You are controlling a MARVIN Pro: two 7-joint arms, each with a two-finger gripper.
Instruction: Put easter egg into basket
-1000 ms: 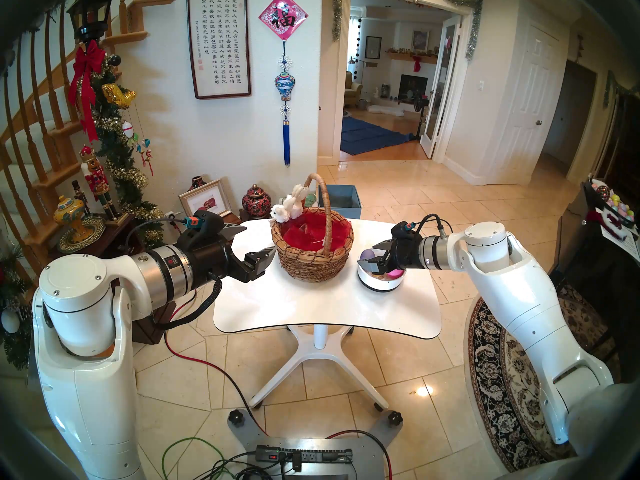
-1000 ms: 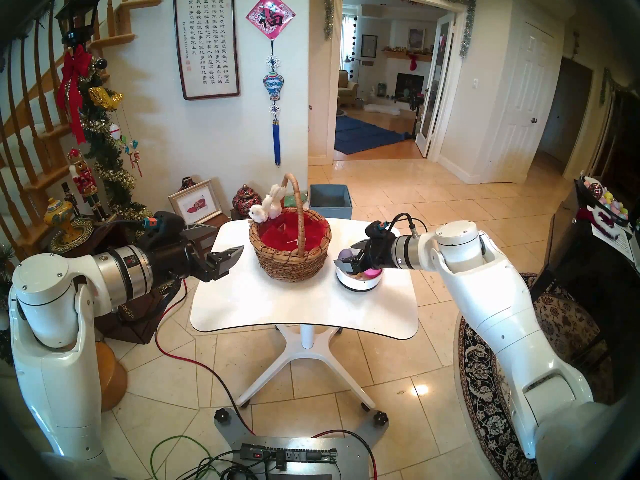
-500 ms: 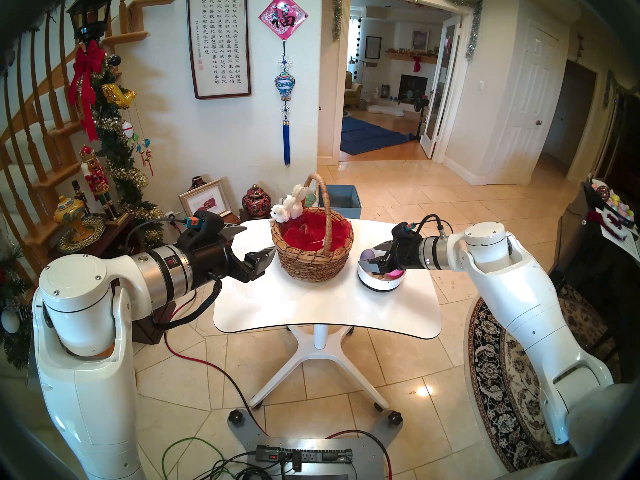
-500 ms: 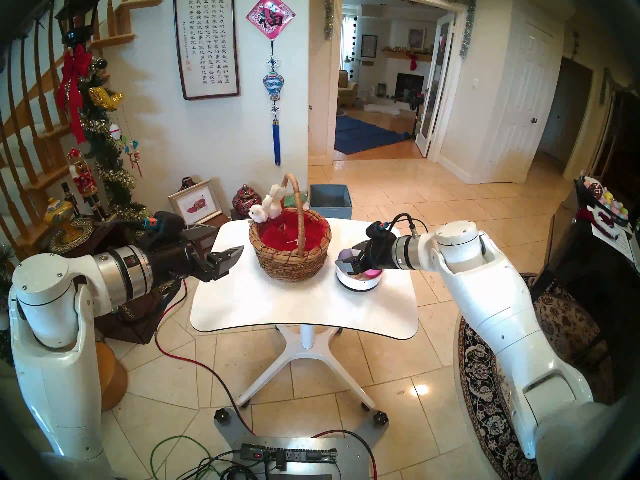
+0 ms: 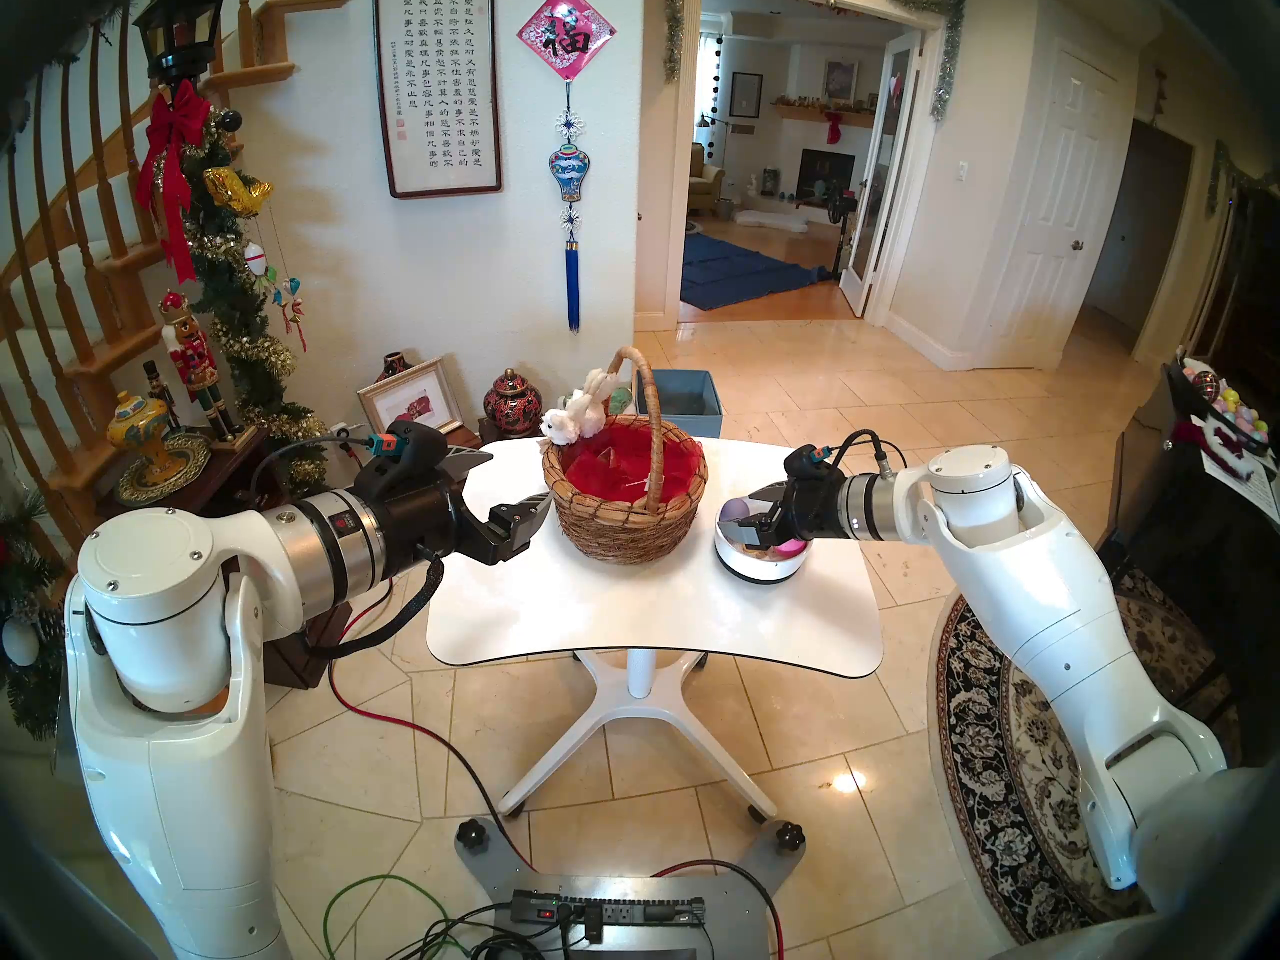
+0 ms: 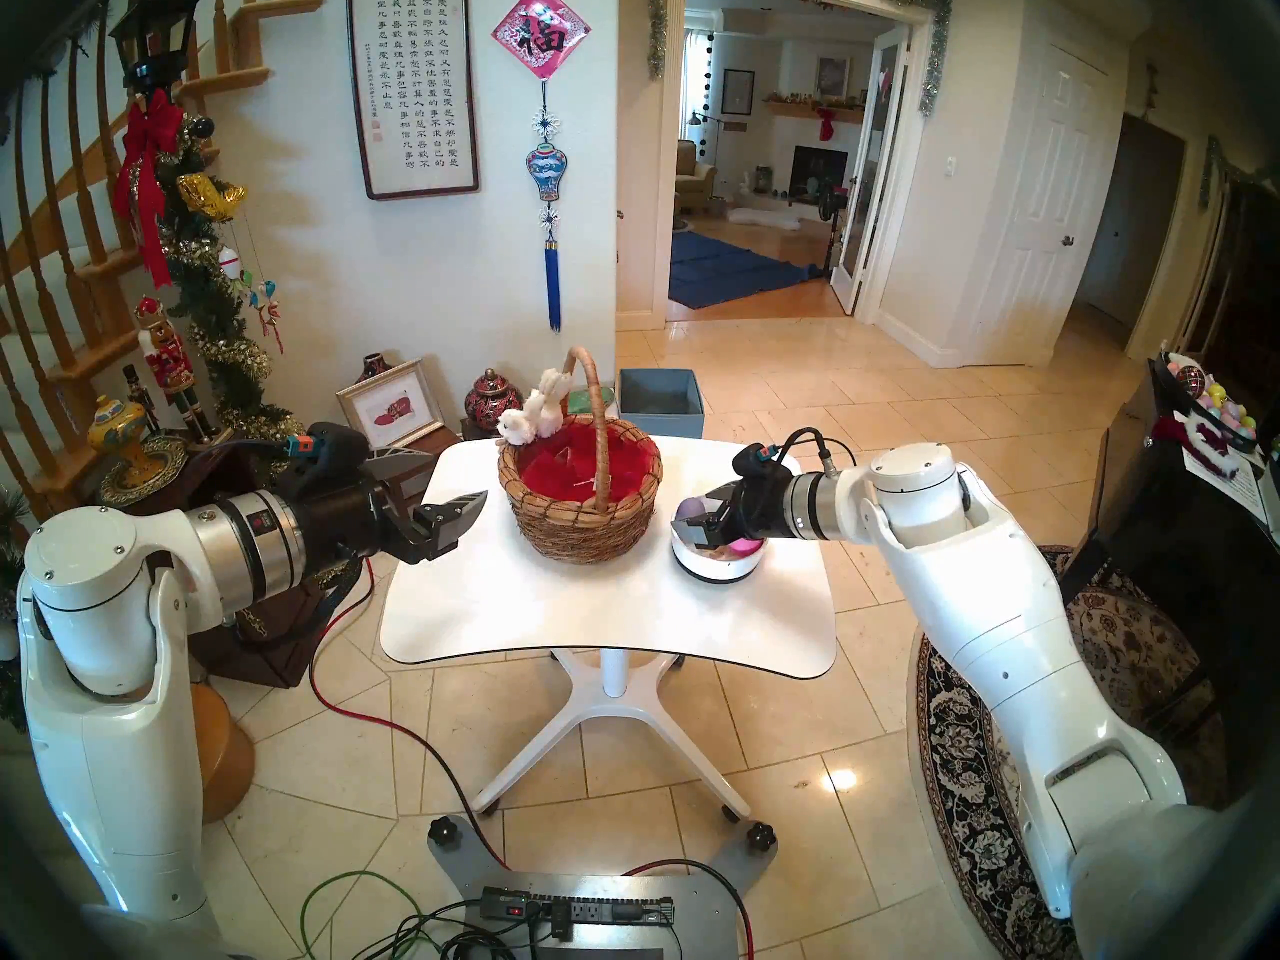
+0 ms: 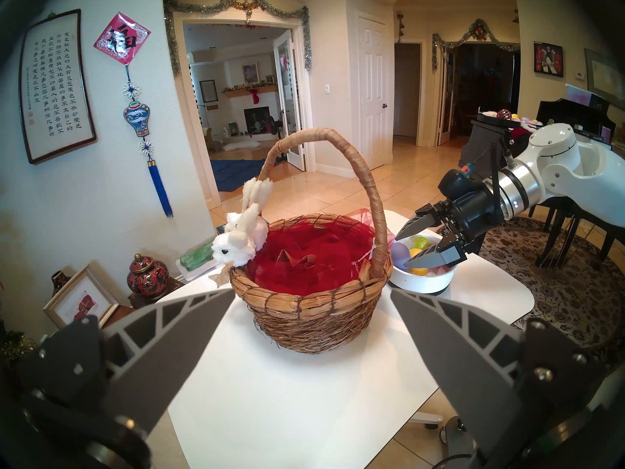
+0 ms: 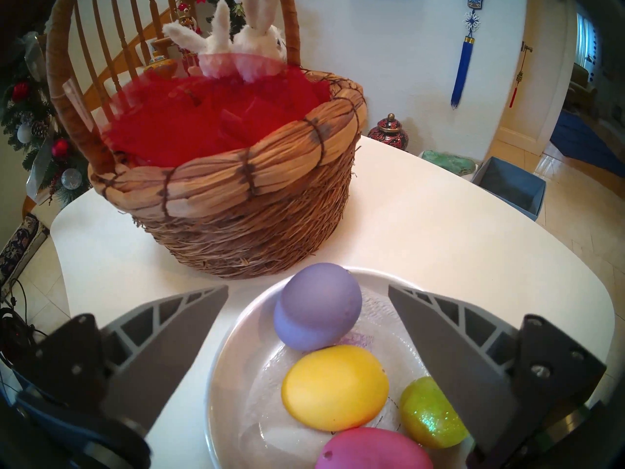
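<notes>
Nothing has shifted since the earlier frames. We hold our right gripper [image 8: 307, 322] spread over the white bowl [image 8: 236, 339] near the desk's [image 5: 623, 612] right edge, the purple egg [image 8: 318, 306] seemingly ungrasped. Our left gripper [image 7: 313, 309] idles spread by the basket [image 5: 623, 515], which shows no egg.

Basket [image 5: 627, 515] stood on table [image 5: 651, 612], toward far middle. Plush bunny [image 5: 575, 415] perched on basket's far-left rim. Bowl [image 5: 758, 560] sat on table just right of basket, apart from it. Four eggs [image 8: 333, 395] lay in bowl. Right gripper [image 5: 751, 515] hung over bowl, fingers spread either side of eggs, touching none. Left gripper [image 5: 509, 484] hovered at table's left edge, left of basket, fingers apart. Box [image 5: 682, 401] stood on floor behind table.
</notes>
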